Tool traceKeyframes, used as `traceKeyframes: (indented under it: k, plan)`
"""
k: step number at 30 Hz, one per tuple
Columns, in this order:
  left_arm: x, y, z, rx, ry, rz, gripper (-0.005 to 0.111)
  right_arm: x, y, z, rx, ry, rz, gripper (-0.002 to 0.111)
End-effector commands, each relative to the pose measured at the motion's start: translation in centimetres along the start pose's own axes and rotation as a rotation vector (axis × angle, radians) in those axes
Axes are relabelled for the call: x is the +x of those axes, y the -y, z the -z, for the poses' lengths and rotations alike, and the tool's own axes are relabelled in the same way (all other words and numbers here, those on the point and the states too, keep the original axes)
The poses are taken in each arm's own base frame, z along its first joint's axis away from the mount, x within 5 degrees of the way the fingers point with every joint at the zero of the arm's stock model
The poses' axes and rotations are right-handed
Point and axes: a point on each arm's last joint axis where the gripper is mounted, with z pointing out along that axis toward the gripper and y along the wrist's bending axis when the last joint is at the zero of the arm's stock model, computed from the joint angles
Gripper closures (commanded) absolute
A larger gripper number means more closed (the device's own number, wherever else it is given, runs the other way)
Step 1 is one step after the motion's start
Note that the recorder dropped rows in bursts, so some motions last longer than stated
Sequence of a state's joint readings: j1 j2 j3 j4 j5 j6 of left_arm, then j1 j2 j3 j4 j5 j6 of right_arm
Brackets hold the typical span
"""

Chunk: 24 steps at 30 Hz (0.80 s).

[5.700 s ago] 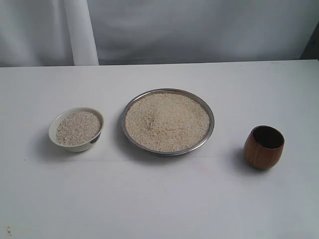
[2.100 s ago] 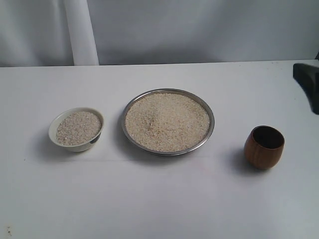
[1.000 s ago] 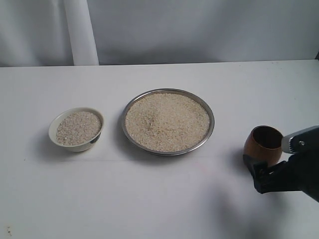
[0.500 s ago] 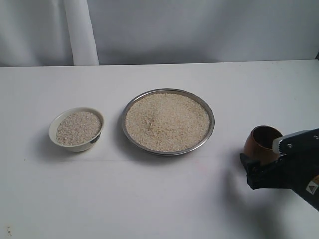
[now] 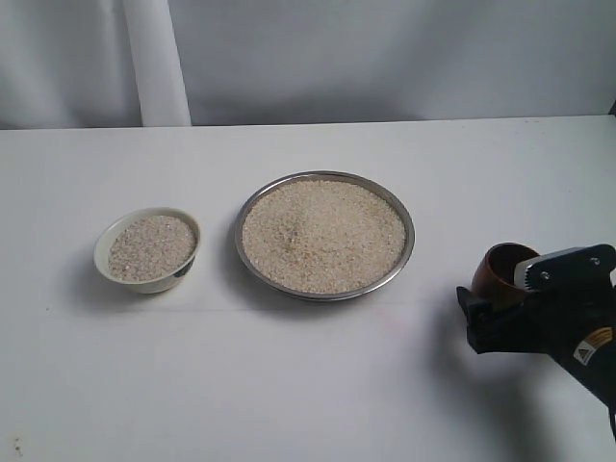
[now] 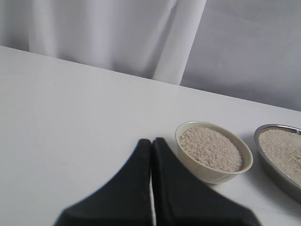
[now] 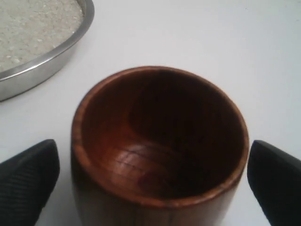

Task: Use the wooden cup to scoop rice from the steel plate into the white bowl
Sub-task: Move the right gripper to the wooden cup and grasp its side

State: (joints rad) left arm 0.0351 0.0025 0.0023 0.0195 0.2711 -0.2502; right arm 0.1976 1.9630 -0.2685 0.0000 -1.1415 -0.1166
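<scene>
The wooden cup [image 5: 500,269] stands upright and empty on the table, right of the steel plate [image 5: 411,237]. My right gripper [image 5: 502,298] is open around it; in the right wrist view a black finger [image 7: 28,181] stands on each side of the cup [image 7: 160,136], one with a small gap, the other close to the wall. Rice [image 5: 322,234] fills the plate. The white bowl [image 5: 144,281] at the left also holds rice [image 5: 149,246]. My left gripper [image 6: 151,142] is shut and empty, hovering beside the bowl [image 6: 207,170], out of the exterior view.
A white table [image 5: 289,385] carries everything. A pale curtain [image 5: 385,58] hangs behind the far edge. The plate's rim [image 7: 56,54] lies a short way from the cup in the right wrist view.
My right arm has come in from the right and lowered, and its open fingers have slid leftward around the wooden cup. Cup, plate and bowl have not moved.
</scene>
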Motion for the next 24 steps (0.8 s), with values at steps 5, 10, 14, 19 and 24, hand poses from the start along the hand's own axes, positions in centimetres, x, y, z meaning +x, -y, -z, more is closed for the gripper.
traceKeyframes:
  k: [5, 10, 14, 19, 24]
  plan:
    - [-0.1, 0.1, 0.0, 0.007, 0.008, 0.005, 0.107, -0.6, 0.1, -0.5, 0.020, 0.071, 0.006, 0.003]
    - [-0.1, 0.1, 0.0, 0.007, 0.008, 0.005, 0.107, -0.8, 0.0, -2.0, -0.003, -0.001, 0.012, 0.003]
    - [-0.1, 0.1, 0.0, 0.007, 0.008, 0.005, 0.107, -0.9, 0.1, -2.0, 0.004, 0.001, 0.008, 0.003]
    - [-0.1, 0.1, 0.0, 0.007, 0.008, 0.005, 0.107, -0.1, -0.1, -2.2, -0.006, -0.032, 0.012, 0.003]
    - [-0.1, 0.1, 0.0, 0.007, 0.008, 0.005, 0.107, 0.2, -0.1, -2.5, -0.004, -0.009, 0.012, 0.003]
